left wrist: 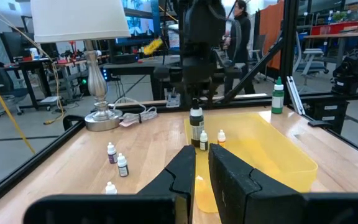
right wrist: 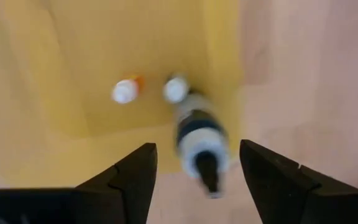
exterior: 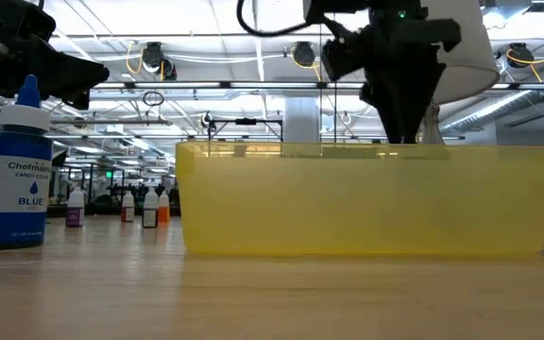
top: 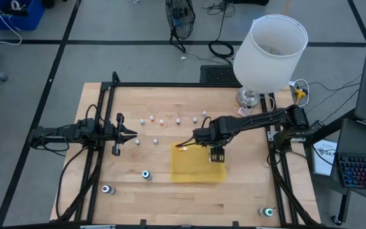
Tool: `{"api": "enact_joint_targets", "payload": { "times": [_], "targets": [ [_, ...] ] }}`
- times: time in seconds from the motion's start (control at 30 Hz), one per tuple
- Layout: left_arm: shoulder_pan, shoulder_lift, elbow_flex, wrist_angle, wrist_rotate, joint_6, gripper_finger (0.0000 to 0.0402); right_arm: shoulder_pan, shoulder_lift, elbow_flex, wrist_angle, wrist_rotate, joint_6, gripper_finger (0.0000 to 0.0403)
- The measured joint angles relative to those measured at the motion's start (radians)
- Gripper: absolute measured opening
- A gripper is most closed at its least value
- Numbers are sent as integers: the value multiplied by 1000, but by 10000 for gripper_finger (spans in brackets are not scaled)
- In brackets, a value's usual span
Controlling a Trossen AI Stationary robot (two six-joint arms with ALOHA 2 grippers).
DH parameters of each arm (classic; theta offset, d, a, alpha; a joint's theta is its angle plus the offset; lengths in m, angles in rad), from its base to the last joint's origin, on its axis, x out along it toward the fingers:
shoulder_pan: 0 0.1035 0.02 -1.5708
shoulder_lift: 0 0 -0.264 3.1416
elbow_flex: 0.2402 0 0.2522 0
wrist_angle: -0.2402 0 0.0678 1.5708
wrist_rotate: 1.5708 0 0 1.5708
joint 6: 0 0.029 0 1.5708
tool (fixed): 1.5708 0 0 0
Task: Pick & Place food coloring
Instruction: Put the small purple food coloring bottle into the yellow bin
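right gripper is spread apart right over the dark bottle in the yellow tray, so I'd lift straight up, not tipping it

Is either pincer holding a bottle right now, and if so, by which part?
Nothing is held. The right pincer stands open above the yellow tray, with a dark-capped bottle loose between its fingers. The left pincer is shut on nothing.

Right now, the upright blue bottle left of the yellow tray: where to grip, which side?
Likely take the blue bottle by its round body, under the shoulder, coming straight down. It stands upright, apart from the yellow tray; the cap tapers to a thin tip a tool could slip off.
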Motion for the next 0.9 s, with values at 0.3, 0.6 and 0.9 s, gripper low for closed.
{"api": "enact_joint_targets", "payload": {
  "times": [0.3,0.6,0.9],
  "targets": [
    [0,0,0,0,0,0,51,-88,0,139,88,340,-235,212],
    [0,0,0,0,0,0,51,-370,17,255,209,101,-277,212],
    [0,0,0,0,0,0,51,-493,172,253,195,77,-288,212]
  ]
}}
